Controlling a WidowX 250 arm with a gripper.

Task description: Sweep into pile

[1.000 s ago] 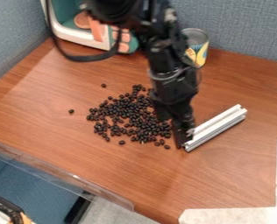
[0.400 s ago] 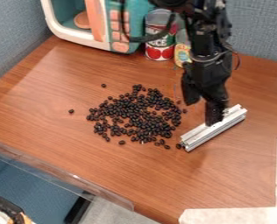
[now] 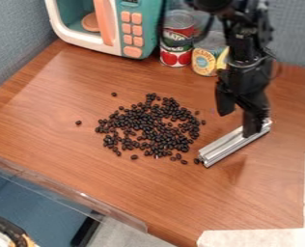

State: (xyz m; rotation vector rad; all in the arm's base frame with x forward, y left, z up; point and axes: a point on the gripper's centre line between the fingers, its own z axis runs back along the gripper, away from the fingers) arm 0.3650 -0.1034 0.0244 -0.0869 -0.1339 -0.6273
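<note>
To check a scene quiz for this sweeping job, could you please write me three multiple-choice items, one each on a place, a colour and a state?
1. Where does the silver bar lie?
A) Left of the beans
B) On the toy microwave
C) Right of the beans

2. What colour are the toy microwave's buttons?
A) Orange-pink
B) Black
C) Blue

3. How do the beans lie?
A) In a bowl
B) Loosely spread, with a few strays
C) In one straight row

Key:
1. C: the bar slants across the table on the right side of the beans.
2. A: the buttons are orange-pink on a teal panel.
3. B: wood shows through gaps, and two beans sit apart on the left.
</note>
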